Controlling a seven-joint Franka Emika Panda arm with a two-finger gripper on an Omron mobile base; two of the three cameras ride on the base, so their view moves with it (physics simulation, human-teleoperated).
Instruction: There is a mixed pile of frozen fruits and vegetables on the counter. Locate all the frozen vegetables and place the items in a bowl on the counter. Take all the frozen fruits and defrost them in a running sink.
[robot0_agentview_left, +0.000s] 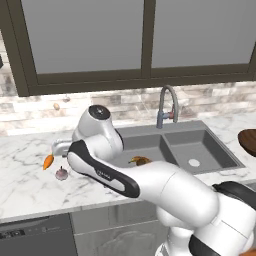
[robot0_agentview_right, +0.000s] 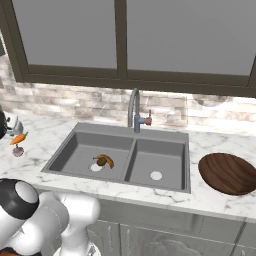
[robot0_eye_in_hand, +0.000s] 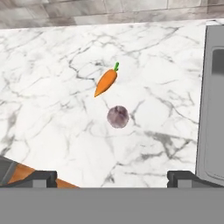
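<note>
Carrot and bulb are seen mid-frame on the counter, just apart. Gripper is held wide, empty. Carrot is judged light, stiff, slippery; best pinched across its thick middle.

The table is white marble with grey veins. The carrot is orange with a green tip, the bulb pinkish-grey, the sink dark grey, the bowl reddish-brown with wood grain.

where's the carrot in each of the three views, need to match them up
Left base view: carrot at the left, on the counter, just up-left of the pinkish-white bulb.
Right base view: carrot at the far left edge, above the bulb.
Hand view: carrot near the middle, up-left of the bulb.
Shared landmark: the bulb, right beside the carrot.
</note>
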